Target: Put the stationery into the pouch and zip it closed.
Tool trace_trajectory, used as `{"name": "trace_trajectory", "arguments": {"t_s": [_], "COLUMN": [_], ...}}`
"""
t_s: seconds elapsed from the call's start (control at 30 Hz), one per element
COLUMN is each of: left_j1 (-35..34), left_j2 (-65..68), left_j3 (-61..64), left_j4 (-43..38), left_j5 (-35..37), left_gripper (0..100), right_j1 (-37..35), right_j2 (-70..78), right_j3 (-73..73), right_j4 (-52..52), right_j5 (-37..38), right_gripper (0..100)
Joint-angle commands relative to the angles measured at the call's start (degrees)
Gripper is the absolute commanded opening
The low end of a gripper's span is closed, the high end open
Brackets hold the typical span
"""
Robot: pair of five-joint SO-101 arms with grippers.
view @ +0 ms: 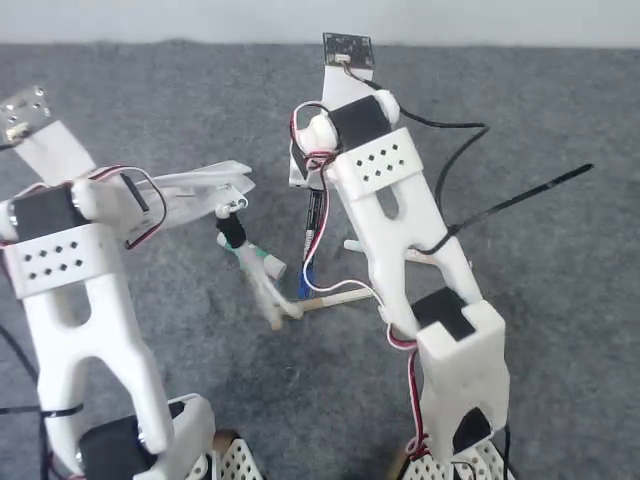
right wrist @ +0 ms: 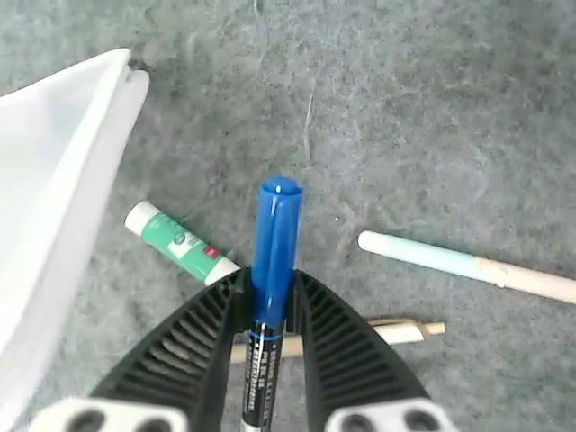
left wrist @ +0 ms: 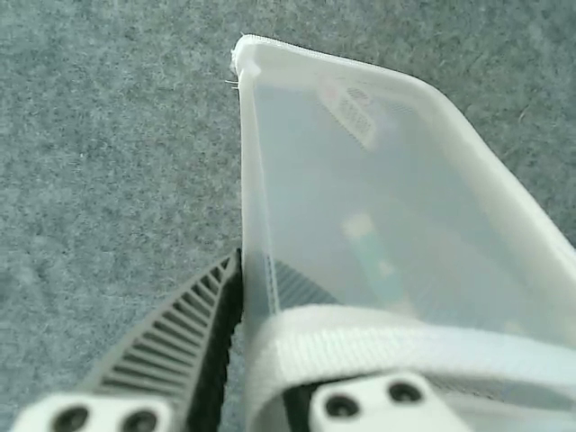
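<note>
Blue marker [right wrist: 274, 243], probably light, rigid and slick, sits clamped behind its cap in the right claw [right wrist: 268, 279], centre frame. Left claw [left wrist: 255, 263] pinches the translucent pouch [left wrist: 378, 198] by its edge; it looks floppy, so hold the rim.

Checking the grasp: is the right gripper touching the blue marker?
Touching: the right wrist view shows the right gripper clamping the blue marker.
</note>
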Motion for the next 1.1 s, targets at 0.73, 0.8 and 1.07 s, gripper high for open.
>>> {"name": "trace_trajectory", "arguments": {"t_s": [0.73,0.8,1.07], "left_j1": [-0.4,-0.4,-0.3], "left_j2": [-0.4,-0.4,-0.4], "left_j3": [-0.3,-0.3,-0.3], "left_j4": [-1.2,-1.2,-1.3], "left_j5": [0.2,0.2,0.2], "left_gripper": [2,2,2], "right_j1": [-4.1,-4.0,-8.6], "right_j2": [-24.6,-27.2,-38.5], "right_j3": [15.3,17.4,24.3], "right_j4": [0.4,-1.2,-5.1], "right_j5": [7.4,7.4,7.4], "right_gripper": [0.6,0.6,0.6]}}
